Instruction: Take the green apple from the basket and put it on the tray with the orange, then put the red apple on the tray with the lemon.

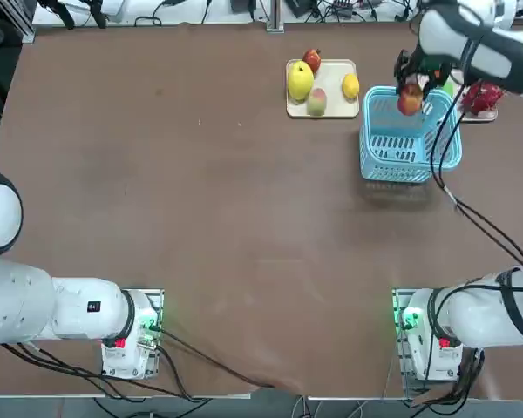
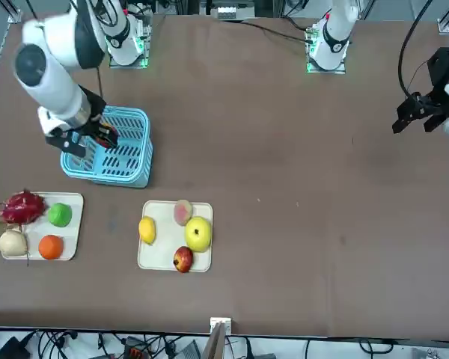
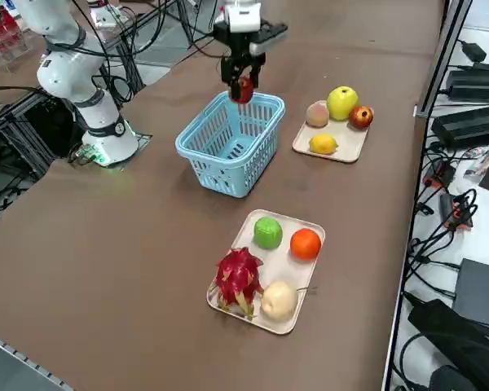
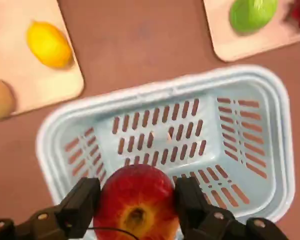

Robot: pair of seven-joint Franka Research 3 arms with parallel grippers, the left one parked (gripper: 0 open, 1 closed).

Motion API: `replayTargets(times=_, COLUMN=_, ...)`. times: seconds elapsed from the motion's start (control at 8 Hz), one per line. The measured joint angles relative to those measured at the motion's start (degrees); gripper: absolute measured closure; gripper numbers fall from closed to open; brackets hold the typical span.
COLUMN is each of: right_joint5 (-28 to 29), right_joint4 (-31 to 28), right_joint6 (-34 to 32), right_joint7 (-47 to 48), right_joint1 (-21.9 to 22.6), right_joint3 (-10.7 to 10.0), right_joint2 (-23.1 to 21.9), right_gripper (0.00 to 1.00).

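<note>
Claw: my right claw (image 4: 136,200) hangs above the basket, its two black fingers (image 4: 80,205) clamped on either side of the red apple.
Red apple: the red apple (image 4: 136,202) is round and glossy, red with a yellowish patch near its stem dimple; it is held clear of the basket rim, in the air.
Basket: the basket (image 1: 405,139) is light blue plastic, squarish, with slatted walls and floor and a rounded rim; nothing lies inside it.
Bench: the bench (image 1: 200,218) (image 3: 314,281) has a flat, matte brown top.
Tray with the orange: the tray with the orange is a flat whitish rectangle with rounded corners, on the near side of the basket in the side view.
Green apple: the green apple (image 3: 267,232) sits on that tray, smooth and round, just beside the orange (image 3: 306,243).
Others there: a spiky pink dragon fruit (image 3: 238,278) and a pale round fruit (image 3: 279,300) share it.
Tray with the lemon: the tray with the lemon (image 2: 159,254) is cream-beige and flat.
Lemon: the lemon (image 2: 147,229) is a deep-yellow oval on that tray, near the edge facing the basket.
Neighbours: a big pale yellow fruit (image 2: 197,233), a peach-coloured fruit (image 2: 182,212) and a dark red apple (image 2: 182,259) lie there too.
</note>
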Motion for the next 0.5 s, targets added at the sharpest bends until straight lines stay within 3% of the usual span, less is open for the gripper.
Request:
replayTargets(times=0.25, right_joint5=1.1, right_joint4=8.6, right_joint6=-0.3, right_joint7=0.8, right_joint1=0.3, right_joint3=0.3, right_joint2=5.9, right_gripper=0.14)
replayTargets(times=0.5, right_joint5=3.8, right_joint4=18.2, right_joint6=-0.1, right_joint7=2.3, right_joint1=1.0, right_joint3=0.5, right_joint2=15.7, right_gripper=0.14)
